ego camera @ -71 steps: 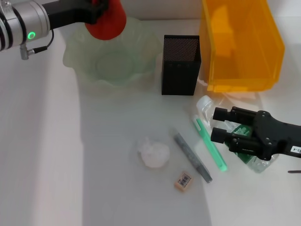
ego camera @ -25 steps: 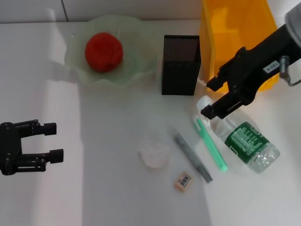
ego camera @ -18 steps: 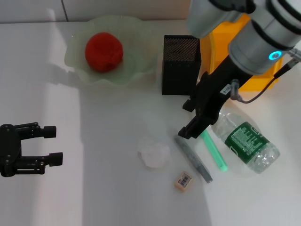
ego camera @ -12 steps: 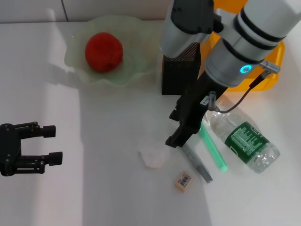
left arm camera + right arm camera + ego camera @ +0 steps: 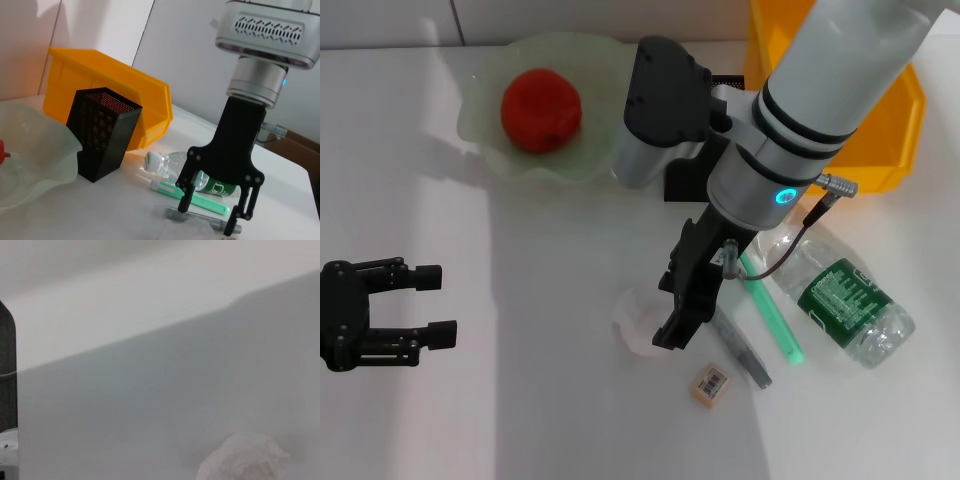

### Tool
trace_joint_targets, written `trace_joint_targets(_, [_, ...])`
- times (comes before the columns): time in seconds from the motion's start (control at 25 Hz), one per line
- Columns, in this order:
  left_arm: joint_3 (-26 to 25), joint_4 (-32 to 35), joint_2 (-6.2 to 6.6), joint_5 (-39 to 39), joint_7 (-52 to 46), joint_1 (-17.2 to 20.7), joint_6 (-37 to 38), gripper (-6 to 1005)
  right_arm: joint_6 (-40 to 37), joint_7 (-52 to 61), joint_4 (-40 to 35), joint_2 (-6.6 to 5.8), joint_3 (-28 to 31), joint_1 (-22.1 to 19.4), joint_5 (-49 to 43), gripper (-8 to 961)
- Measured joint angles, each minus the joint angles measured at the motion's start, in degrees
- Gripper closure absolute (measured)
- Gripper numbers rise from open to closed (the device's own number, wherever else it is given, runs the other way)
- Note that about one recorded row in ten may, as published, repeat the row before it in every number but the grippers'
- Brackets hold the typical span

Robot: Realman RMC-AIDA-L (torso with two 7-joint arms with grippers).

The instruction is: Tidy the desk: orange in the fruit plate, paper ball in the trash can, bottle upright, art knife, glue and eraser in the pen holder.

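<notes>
The right gripper's (image 5: 672, 318) fingers are spread, their tips poised just above the paper ball (image 5: 638, 322) in the lower middle of the head view; the left wrist view shows the same gripper (image 5: 207, 215) with its two black fingers (image 5: 186, 196) apart and pointing down over the white lump at the bottom edge. Whether the tips touch the paper cannot be told. In the right wrist view the ball (image 5: 242, 457) sits at the lower right on the white table (image 5: 560, 420).

Just right of the ball lies a grey pen-like tool (image 5: 745, 350), slanted, and beside that a green one (image 5: 772, 322), also slanted. The eraser (image 5: 710, 383) lies below them, near the grey tool's lower end. The bottle (image 5: 840, 298) lies on its side at the right, its green label up, its cap end hidden behind the arm.

The pen holder (image 5: 102, 131) stands upright in the upper middle, mostly covered by the right arm in the head view. The trash can (image 5: 890, 130) is at the upper right, just beside the holder. The orange (image 5: 541, 109) rests in the fruit plate (image 5: 485, 140) at the upper left.

The left gripper (image 5: 428, 303) hangs at the lower left edge, well apart from everything, its fingers spread and holding nothing.
</notes>
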Motion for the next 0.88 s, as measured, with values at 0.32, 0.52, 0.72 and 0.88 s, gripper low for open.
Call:
trace_joint_targets(0.32, [-0.36, -0.17, -0.52, 1.79, -0.01, -0.65, -0.45, 153, 4.97, 0.27, 3.05, -0.04, -4.53, 0.68, 3.98, 255])
trace_joint_targets(0.52, [-0.36, -0.23, -0.75, 2.44, -0.02, -0.8, -0.52, 153, 8.07, 0.06, 4.67, -0.06, -8.31, 0.96, 6.42, 266])
trace_joint_targets(0.72, [-0.42, -0.22, -0.76, 2.49, -0.02, -0.9, -0.52, 153, 9.13, 0.07, 4.97, -0.09, -9.82, 0.71, 7.29, 379])
trace_joint_targets(0.88, [-0.51, -0.22, -0.76, 2.52, -0.05, -1.03, -0.52, 154, 8.04, 0.08, 3.98, -0.15, -9.36, -0.03, 7.3, 408])
